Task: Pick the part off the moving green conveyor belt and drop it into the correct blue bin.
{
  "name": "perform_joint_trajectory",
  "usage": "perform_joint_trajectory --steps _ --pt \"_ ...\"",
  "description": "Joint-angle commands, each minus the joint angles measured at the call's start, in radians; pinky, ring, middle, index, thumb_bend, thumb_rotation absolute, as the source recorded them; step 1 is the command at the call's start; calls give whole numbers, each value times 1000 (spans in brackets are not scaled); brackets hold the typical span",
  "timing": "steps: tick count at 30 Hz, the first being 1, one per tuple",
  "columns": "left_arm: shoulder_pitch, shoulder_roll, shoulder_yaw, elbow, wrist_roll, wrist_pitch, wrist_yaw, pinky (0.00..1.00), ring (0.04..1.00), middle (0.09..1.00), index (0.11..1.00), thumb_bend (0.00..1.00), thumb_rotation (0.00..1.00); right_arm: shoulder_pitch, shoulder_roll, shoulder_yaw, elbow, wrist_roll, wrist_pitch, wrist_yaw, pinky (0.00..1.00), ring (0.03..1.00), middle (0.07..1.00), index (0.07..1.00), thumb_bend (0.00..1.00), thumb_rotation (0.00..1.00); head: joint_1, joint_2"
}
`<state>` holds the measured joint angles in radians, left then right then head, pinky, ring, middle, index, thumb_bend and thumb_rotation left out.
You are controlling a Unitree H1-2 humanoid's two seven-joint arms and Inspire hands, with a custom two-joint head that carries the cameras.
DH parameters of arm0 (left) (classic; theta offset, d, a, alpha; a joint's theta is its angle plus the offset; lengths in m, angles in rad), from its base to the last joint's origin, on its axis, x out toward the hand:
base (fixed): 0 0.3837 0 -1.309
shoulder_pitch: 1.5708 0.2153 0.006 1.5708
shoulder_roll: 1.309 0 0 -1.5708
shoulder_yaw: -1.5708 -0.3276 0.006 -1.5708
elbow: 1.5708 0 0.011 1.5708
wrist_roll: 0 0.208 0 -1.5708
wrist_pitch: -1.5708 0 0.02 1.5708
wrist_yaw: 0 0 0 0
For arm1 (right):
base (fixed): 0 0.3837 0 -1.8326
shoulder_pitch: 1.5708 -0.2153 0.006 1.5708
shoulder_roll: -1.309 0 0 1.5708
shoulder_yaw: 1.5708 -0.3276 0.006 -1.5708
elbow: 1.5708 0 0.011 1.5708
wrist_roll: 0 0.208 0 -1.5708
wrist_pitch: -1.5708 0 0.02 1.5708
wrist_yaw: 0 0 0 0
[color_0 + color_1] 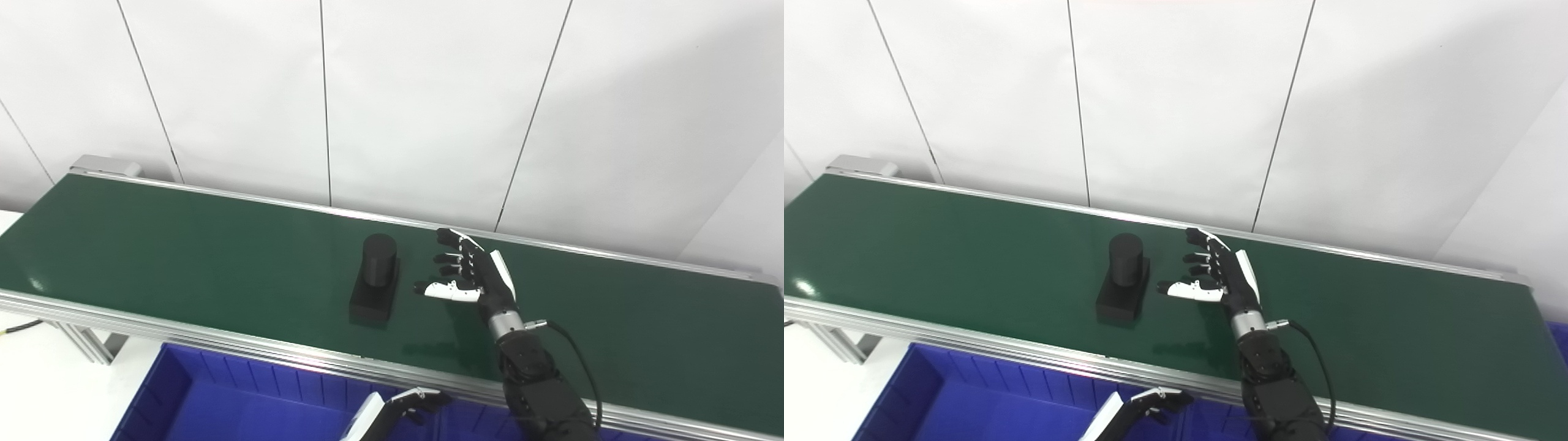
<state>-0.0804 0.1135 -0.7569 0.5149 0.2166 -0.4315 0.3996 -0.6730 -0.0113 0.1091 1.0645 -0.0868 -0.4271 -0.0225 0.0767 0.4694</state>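
One part [375, 278]: carried upright on the belt [184, 245].
Right robot hand [471, 269]: spread beside it, readied for grasping.
Left robot hand [404, 407]: part open, low over the blue bin.

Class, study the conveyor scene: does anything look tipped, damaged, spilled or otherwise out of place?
Nothing stands out. The black part stands upright on the green belt, its cylinder on top of its block base. The right hand is open beside it, not touching. The left hand is low over the blue bin.

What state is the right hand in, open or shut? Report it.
Open. The right hand holds nothing: its fingers are spread apart beside the black part, not touching it.
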Motion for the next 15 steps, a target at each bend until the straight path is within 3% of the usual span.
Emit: perform_joint_trajectory --steps 1,15 --pt "-6 -13 -5 -26 5 -38 22 635 732 773 742 887 138 -60 -2 -2 0 2 -43 -14 655 715 840 823 1000 187 1 0" --pt "-9 -14 -2 -31 1 -38 13 635 735 774 741 885 123 -92 -3 1 35 4 -43 -10 645 703 831 810 1000 198 -4 3"
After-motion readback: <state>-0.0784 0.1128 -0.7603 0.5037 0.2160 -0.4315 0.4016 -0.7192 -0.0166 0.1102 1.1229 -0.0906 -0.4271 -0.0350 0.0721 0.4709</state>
